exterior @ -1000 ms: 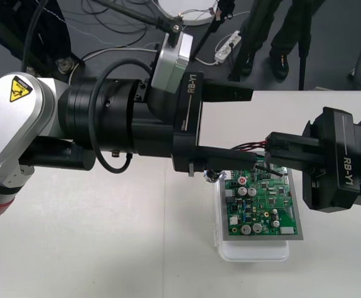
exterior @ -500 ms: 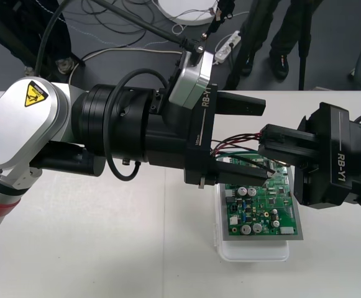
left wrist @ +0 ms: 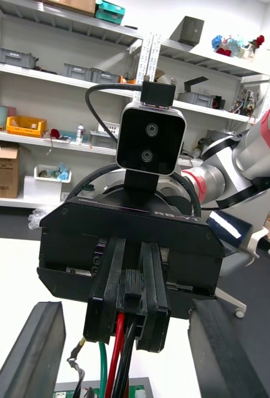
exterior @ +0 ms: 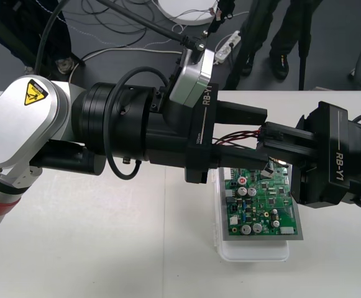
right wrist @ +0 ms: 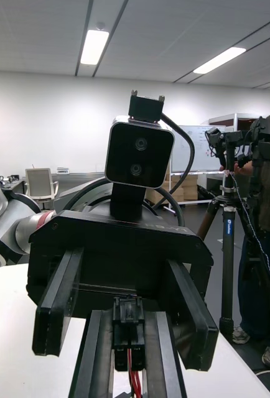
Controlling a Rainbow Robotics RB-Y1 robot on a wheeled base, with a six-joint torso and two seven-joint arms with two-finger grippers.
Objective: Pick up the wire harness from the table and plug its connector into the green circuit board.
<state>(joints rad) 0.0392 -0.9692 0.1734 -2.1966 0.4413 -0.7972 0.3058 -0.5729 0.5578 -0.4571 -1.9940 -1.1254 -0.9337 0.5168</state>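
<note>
**Front view.** Step in hand, by judgement: mid-air handling of the wire harness (exterior: pixel 236 138) above the green circuit board (exterior: pixel 264 198), off the table (exterior: pixel 74 248); plugging not yet done. Right gripper (exterior: pixel 266 141) clamped narrow on one end of the harness. Left gripper (exterior: pixel 260 134) spread wide, one finger above the wires and one below; contact not discernible.

**Right wrist view.** Own fingers (right wrist: pixel 97 348) close together, black plug (right wrist: pixel 127 314) pinched between them. Left gripper's fingers well apart, flanking.

**Left wrist view.** Own fingers (left wrist: pixel 38 351) far apart, holding nothing. Red, black and green wires (left wrist: pixel 119 348) trailing from the plug in the right gripper.

**Next move, by judgement.** Either a steadying grasp by the left gripper or descent of the plug to the board. Careful alignment needed in both cases.
</note>
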